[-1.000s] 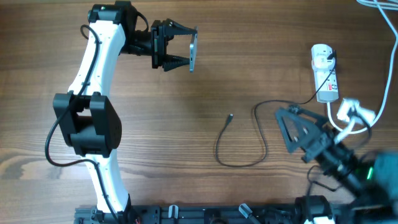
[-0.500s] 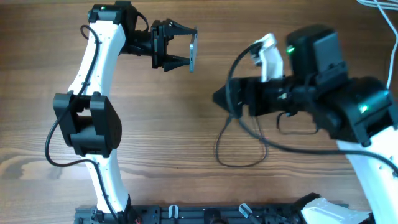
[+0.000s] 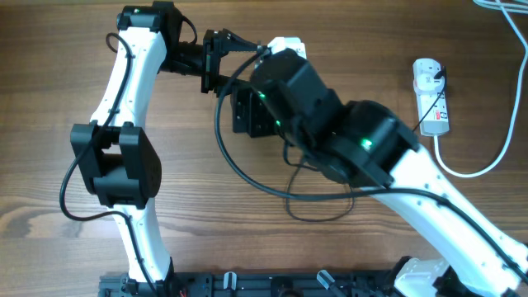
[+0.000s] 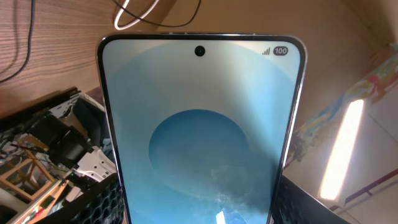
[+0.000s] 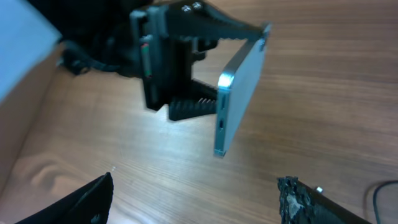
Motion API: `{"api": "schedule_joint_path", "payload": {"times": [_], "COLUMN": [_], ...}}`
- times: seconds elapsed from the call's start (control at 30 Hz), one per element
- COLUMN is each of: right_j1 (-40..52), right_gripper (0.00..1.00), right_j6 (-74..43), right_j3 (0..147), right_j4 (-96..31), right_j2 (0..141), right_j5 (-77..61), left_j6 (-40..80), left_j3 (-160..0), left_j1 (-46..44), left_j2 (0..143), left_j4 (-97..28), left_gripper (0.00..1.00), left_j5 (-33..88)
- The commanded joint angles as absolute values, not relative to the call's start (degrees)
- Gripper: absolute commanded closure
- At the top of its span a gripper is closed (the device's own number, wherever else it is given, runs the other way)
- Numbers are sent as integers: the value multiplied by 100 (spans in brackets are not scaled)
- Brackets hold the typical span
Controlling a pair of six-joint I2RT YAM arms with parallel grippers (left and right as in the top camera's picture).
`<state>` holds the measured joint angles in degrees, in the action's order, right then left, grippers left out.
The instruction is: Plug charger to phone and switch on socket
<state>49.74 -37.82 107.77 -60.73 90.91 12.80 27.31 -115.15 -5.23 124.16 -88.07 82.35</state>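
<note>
Left gripper [image 5: 237,66] clenched on the phone [image 5: 240,87], held edge-on above the table. Right gripper [image 5: 196,186] spread, empty. Charger [image 3: 318,218] on the table: thin, limp, light. Best gripped just behind its tip, which is hidden under the right arm.

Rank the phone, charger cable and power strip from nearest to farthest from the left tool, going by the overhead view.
1. phone: clamped in the left tool itself, upper centre.
2. charger cable: looped on the table, lower centre.
3. power strip: far right.
</note>
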Motion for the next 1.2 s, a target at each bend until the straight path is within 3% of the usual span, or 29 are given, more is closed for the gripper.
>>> {"api": "schedule_joint_path", "payload": {"times": [0.0, 0.13, 0.23, 0.4, 0.5, 0.67, 1.0, 1.17], "right_j1": [4971, 4971, 4965, 4965, 4965, 4965, 4965, 4965], "right_gripper": [15, 19, 30, 32, 46, 50, 73, 76], "right_j6": [-4132, -4392, -4346, -4049, -4051, -4040, -3900, -3898], "right_j3": [10890, 10890, 10890, 10884, 10884, 10875, 10875, 10875], "right_j4": [-5935, -5896, -5760, -5704, -5614, -5596, -5531, -5533], "right_j2": [9454, 9767, 9832, 9998, 10123, 10184, 10182, 10182], "right_j5": [1824, 2366, 2596, 2718, 2698, 2722, 2696, 2698], "left_j6": [2742, 2742, 2744, 2749, 2746, 2746, 2749, 2746], "left_j3": [-11531, -11531, -11531, -11531, -11531, -11531, -11531, -11531], "left_j1": [-504, -504, -502, -502, -502, -502, -502, -502], "left_j2": [12175, 12175, 12175, 12175, 12175, 12175, 12175, 12175], "left_j4": [-8814, -8814, -8812, -8814, -8814, -8814, -8812, -8812], "left_gripper": [38, 38, 38, 38, 38, 38, 37, 37], "left_j5": [8388, 8388, 8283, 8090, 8090, 8090, 8090, 8090]}}
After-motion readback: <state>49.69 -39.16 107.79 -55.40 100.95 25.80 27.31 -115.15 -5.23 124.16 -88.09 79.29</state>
